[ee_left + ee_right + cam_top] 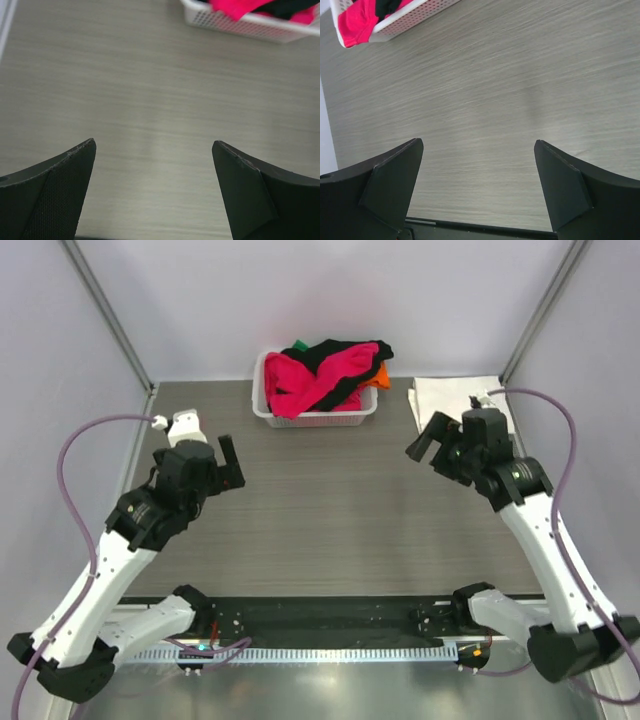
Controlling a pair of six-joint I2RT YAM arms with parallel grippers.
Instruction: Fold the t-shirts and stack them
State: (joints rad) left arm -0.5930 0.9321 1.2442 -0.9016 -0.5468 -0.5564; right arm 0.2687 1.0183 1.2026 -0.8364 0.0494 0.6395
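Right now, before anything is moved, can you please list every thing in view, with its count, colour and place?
basket: one, white, far middle of table
pink-red shirt: one, pink-red, in basket, over its front rim
black shirt: one, black, on top in basket
orange shirt: one, orange, right end of basket
green cloth: one sliver, green, back of basket
white shirt: one, white, folded, far right of table
table: one, grey wood grain, under everything
left arm and right arm: two, white and black, near edge
left gripper: one, black, open above bare table
right gripper: one, black, open above bare table
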